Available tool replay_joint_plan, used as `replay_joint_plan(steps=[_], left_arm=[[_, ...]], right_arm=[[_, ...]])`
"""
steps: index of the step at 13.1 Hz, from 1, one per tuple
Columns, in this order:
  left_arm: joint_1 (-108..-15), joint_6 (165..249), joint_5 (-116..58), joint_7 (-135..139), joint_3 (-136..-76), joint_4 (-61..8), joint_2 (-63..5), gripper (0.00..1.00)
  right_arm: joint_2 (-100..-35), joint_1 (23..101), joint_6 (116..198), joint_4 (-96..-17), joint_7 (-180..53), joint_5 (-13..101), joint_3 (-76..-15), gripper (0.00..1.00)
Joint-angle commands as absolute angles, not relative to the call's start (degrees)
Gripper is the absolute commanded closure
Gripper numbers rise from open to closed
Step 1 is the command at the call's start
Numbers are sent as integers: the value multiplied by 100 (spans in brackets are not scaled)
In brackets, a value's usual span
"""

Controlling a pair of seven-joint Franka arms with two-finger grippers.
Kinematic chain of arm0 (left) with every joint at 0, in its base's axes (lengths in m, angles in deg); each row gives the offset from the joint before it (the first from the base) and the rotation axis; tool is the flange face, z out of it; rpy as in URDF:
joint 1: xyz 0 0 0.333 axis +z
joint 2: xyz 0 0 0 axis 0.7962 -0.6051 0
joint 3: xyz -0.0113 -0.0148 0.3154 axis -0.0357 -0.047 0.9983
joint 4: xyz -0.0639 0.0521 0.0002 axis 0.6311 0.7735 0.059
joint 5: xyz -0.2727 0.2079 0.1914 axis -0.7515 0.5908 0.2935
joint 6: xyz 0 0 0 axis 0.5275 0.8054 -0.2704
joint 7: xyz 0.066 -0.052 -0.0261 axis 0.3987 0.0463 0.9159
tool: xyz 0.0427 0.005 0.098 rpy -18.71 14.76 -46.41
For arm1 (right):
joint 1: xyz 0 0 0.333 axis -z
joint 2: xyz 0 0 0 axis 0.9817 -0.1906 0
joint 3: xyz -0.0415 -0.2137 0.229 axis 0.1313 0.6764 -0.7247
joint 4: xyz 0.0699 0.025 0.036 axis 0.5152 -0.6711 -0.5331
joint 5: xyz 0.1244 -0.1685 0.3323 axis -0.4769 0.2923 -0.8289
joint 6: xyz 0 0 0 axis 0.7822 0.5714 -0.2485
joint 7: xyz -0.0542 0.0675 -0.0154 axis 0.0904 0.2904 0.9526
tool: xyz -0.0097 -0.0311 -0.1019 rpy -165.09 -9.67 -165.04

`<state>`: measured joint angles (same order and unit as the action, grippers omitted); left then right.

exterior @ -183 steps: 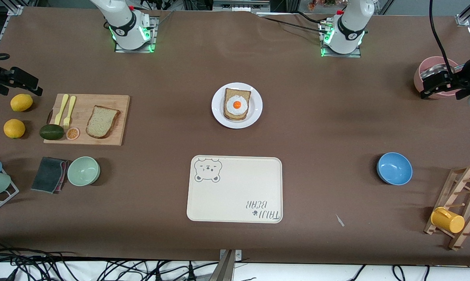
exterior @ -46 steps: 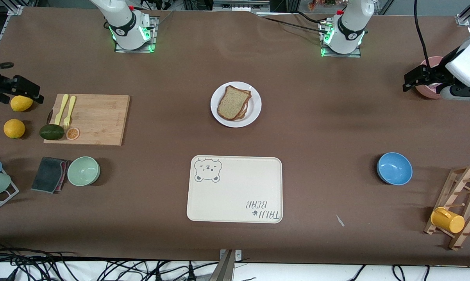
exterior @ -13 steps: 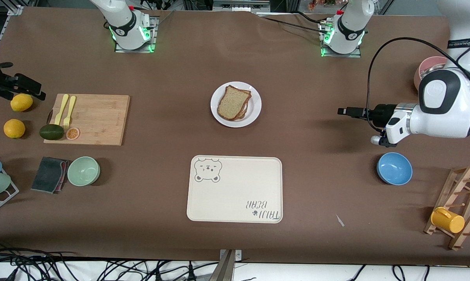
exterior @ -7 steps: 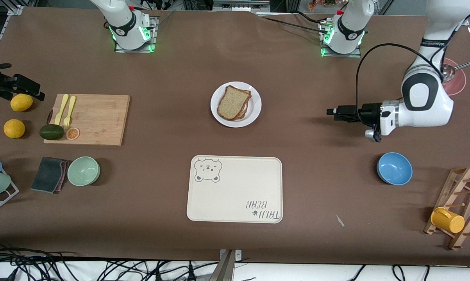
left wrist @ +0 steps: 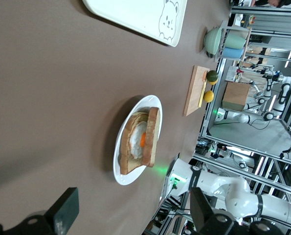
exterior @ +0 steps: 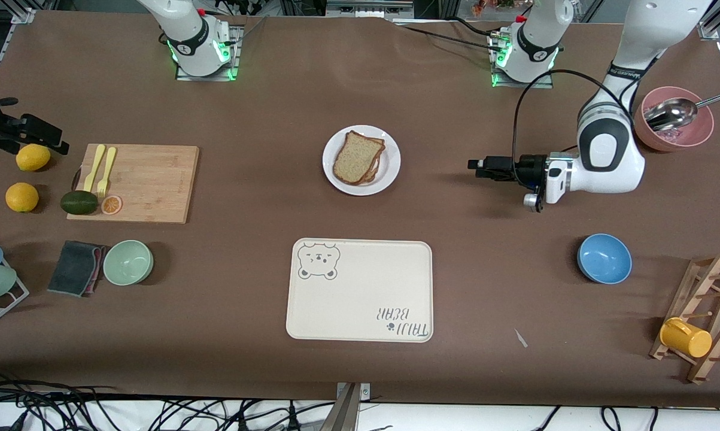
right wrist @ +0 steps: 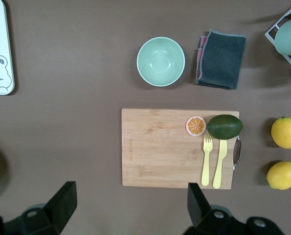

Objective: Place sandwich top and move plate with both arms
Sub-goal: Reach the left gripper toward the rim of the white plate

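Observation:
The white plate (exterior: 389,170) stands mid-table and carries the stacked sandwich. The sandwich top (exterior: 354,157), a speckled brown slice, lies on the stack. In the left wrist view the plate (left wrist: 127,179) shows the sandwich top (left wrist: 151,138) edge-on above a fried egg. My left gripper (exterior: 476,166) hangs open over bare table beside the plate, toward the left arm's end, pointing at it; in its own view the left gripper (left wrist: 133,220) holds nothing. My right gripper (exterior: 36,133) waits open over a lemon by the cutting board, and the right gripper (right wrist: 130,210) is empty.
A cream bear tray (exterior: 360,290) lies nearer the camera than the plate. The cutting board (exterior: 150,179) holds a fork, a knife, an avocado and an orange slice. A green bowl (exterior: 127,262), blue bowl (exterior: 604,258), pink bowl (exterior: 674,129) with spoon and mug rack (exterior: 704,317) ring the table.
The left arm has swung in from the table's end, carrying its open gripper toward the plate. The right gripper has stayed where it was.

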<state>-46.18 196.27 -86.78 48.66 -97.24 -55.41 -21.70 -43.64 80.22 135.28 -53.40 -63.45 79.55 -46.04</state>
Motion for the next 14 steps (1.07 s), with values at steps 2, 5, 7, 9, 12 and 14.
replay_joint_plan(steps=[2, 5, 7, 9, 12, 14], left_arm=[[-4801, 19808, -9132, 4956, -9770, -5469, -2254, 0], [-5179, 19923, -9300, 5035, -9770, -5495, -2430, 0], [-5215, 19896, -9318, 5139, -9770, -5487, -2631, 0], [-5285, 19931, -9510, 5569, -9770, -5486, -2886, 0], [-5609, 19992, -9949, 6001, -9770, -5469, -3177, 0], [-5969, 20203, -10458, 6028, -9770, -5469, -3177, 1]], right_arm=[[-4391, 8060, 13432, -5239, -6305, 7862, -4602, 0], [-4391, 8060, 13423, -5248, -6305, 7854, -4602, 0], [-4391, 8060, 13423, -5248, -6305, 7862, -4602, 0], [-4391, 8060, 13423, -5248, -6305, 7862, -4602, 0], [-4391, 8060, 13423, -5248, -6305, 7862, -4593, 0], [-4391, 8060, 13432, -5248, -6305, 7862, -4593, 0]])
